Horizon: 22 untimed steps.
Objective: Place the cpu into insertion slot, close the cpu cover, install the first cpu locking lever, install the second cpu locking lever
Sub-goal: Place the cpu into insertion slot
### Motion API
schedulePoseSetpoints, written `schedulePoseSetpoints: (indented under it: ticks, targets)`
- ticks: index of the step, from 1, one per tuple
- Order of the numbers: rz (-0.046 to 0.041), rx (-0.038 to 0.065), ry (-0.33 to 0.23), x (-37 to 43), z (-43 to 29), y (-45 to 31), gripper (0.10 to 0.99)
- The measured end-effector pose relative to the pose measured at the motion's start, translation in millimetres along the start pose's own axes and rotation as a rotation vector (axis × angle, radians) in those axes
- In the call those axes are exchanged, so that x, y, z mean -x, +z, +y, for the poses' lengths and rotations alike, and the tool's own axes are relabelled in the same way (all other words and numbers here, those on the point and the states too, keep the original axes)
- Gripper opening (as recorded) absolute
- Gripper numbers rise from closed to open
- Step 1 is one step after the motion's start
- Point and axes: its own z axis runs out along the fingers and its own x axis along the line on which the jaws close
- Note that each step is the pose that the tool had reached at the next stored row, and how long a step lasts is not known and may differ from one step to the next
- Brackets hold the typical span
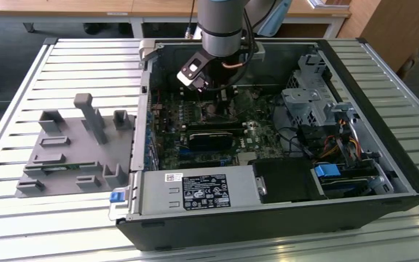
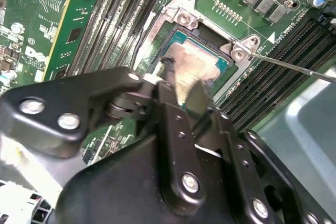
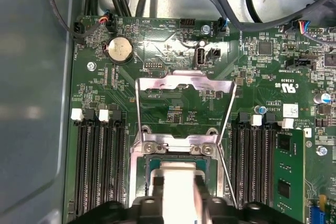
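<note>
Inside the open computer case, my gripper (image 1: pixel 219 97) reaches down to the motherboard. The cpu (image 3: pixel 178 170), a flat square chip with a dull silver top, lies in the insertion slot (image 3: pixel 148 157), a black square socket with a metal rim. My gripper (image 3: pixel 178 183) has its fingers open above the chip, not yet pressed against its edges. In the second wrist view the cpu (image 2: pixel 202 61) shows beyond my gripper (image 2: pixel 181 81). The cpu cover (image 3: pixel 184 83), a silver frame with a large window, is swung open behind the socket. Thin locking levers (image 3: pixel 227 167) stand free beside it.
Long black memory slots (image 3: pixel 97 166) run on both sides of the socket. A black card (image 1: pixel 211 140), a power supply (image 1: pixel 195 191) and a drive cage with cables (image 1: pixel 315 106) crowd the case. A grey fixture (image 1: pixel 75 147) sits on the slatted table at the exterior view's left.
</note>
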Motion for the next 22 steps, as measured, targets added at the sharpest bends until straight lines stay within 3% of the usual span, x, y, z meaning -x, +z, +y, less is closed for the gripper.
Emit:
schedulePoseSetpoints:
  ticks: [2, 3, 5, 6, 7, 22]
  targets:
    - [0.0001, 0.000, 0.000, 0.0, 0.1, -0.8, 0.302]
    - [0.0002, 0.000, 0.000, 0.0, 0.1, -1.1, 0.302]
    - [0.0000, 0.000, 0.000, 0.0, 0.1, -2.1, 0.184]
    - [0.0001, 0.000, 0.000, 0.0, 0.2, -2.4, 0.184]
    - [0.0001, 0.000, 0.000, 0.0, 0.2, -2.7, 0.122]
    - [0.0000, 0.000, 0.000, 0.1, 0.4, -6.1, 0.106]
